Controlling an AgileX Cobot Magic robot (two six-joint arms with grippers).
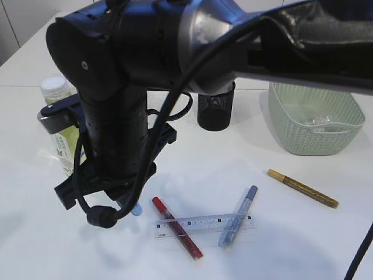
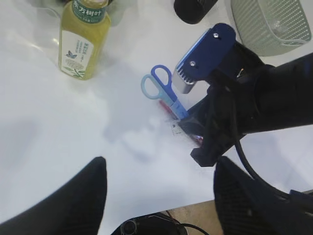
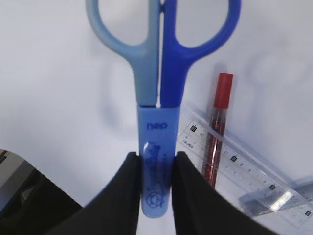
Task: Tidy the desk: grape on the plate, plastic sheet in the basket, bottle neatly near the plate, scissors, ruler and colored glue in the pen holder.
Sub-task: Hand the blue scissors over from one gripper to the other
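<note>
The green basket [image 1: 294, 137] holds what may be a crumpled plastic sheet [image 1: 322, 122], the right gripper [image 3: 156, 169] jaws pinch the sheathed scissors [image 3: 159, 88], and the left gripper [image 2: 159, 193] jaws stand apart, empty.

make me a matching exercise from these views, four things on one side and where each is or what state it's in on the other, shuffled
Things:
1. scissors
2. ruler
3. bottle
4. gold glue pen

Place or state:
A. standing upright at the left of the desk
B. lying alone in front of the green basket
C. gripped at the sheath by the right hand
D. flat across the red glue pen

Pairs: 1-C, 2-D, 3-A, 4-B
</note>
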